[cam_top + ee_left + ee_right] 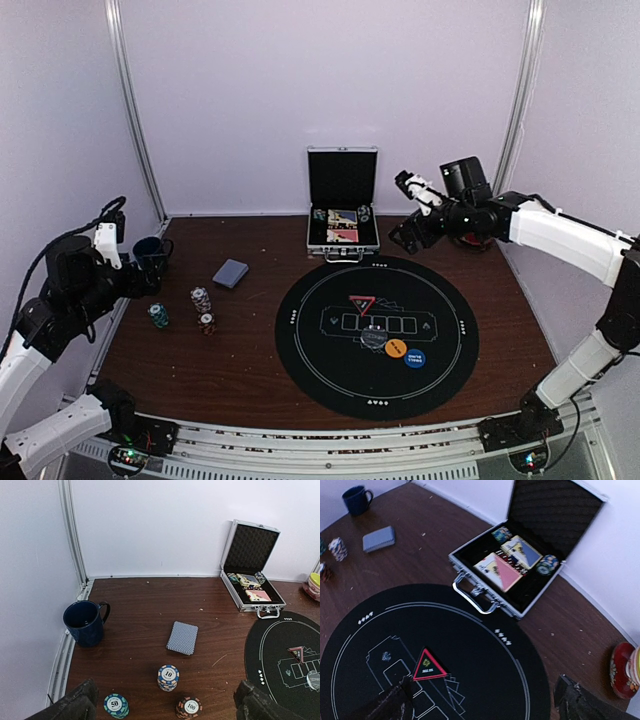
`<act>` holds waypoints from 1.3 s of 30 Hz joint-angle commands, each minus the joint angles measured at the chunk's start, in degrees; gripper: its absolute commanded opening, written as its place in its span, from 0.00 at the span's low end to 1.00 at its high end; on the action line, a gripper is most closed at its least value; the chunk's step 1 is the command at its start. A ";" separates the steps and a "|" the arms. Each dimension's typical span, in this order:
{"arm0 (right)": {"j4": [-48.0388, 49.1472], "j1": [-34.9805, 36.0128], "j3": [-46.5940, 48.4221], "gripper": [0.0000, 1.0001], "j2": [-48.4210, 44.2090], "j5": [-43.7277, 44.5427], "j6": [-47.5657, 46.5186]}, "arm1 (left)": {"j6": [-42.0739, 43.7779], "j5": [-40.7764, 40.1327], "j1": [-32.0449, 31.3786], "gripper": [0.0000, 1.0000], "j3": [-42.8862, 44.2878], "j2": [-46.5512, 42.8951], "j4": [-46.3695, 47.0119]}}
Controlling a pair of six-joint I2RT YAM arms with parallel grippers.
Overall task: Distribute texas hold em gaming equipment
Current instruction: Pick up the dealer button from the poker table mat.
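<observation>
Case [342, 178] lay open with two card packs [521, 551], chips [547, 564]
Three chip stacks [168, 676]; one deck [182, 637]; left gripper [167, 700], right gripper [485, 700] spread

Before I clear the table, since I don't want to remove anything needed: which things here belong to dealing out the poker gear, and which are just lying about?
Belongs:
card deck; teal chip stack; white chip stack; red chip stack; orange button; blue button; white button; silver case.

Lying about:
dark blue mug.
</observation>
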 commanded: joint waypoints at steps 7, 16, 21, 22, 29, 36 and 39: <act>-4.73 11.72 -0.92 1.00 7.57 0.77 -6.33 | 1.27 3.14 1.22 0.98 -1.86 -4.56 4.68; -6.20 11.96 -3.18 1.00 9.74 -0.93 -9.79 | 1.39 3.20 1.17 0.98 -1.70 -8.76 4.43; -6.77 12.11 -3.74 1.00 10.61 0.09 -10.55 | 1.47 3.31 1.17 0.98 -3.12 -10.32 5.04; -6.99 12.22 -3.79 1.00 10.76 0.25 -10.73 | 1.57 3.57 1.22 0.98 -3.18 -10.22 5.01; -8.20 13.69 -5.44 1.00 11.71 0.59 -12.24 | 1.71 4.08 1.53 0.98 -3.37 -10.23 4.95; -10.05 17.34 -8.45 1.00 11.37 0.10 -14.75 | 1.67 4.27 2.42 0.98 -3.70 -10.27 4.90; -9.02 17.59 -9.86 1.00 11.19 0.80 -14.58 | 1.76 4.55 2.62 0.98 -3.67 -9.98 4.87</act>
